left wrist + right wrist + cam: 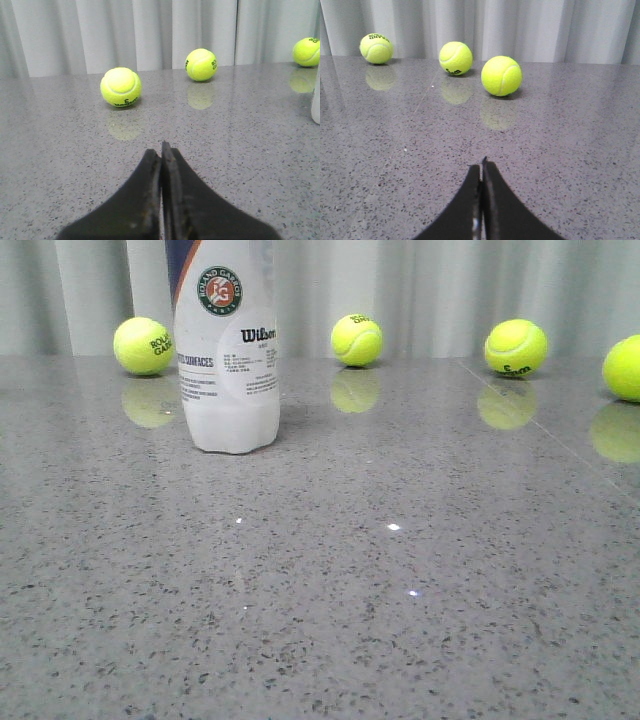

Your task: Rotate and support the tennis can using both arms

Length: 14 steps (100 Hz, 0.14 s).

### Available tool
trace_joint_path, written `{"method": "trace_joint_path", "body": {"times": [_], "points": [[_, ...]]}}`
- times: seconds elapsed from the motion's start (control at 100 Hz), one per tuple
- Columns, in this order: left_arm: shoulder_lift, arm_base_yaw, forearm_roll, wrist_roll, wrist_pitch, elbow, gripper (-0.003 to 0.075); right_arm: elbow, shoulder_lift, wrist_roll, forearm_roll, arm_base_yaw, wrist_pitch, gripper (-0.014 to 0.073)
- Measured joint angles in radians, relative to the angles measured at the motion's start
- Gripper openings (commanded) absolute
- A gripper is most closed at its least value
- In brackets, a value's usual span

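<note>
Frosted tennis can [227, 360] upright on grey counter [400, 590].
Left tool [161, 150] and right tool [481, 167]: fingers pressed together, empty, above counter, clear of can.

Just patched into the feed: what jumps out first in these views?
The tall white tennis can stands upright at the left of the grey table in the front view, its top cut off by the frame. Four bright yellow-green tennis balls line the table's far edge before the pale curtain. Both the left gripper and right gripper are shut, empty, low over bare table.
</note>
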Motion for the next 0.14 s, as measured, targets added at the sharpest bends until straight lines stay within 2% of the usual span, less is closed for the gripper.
{"method": "trace_joint_path", "body": {"times": [0.14], "points": [[0.000,0.000,0.000,0.000,0.000,0.000,-0.0019,0.000,0.000,0.000,0.000,0.000,0.000,-0.0061]]}}
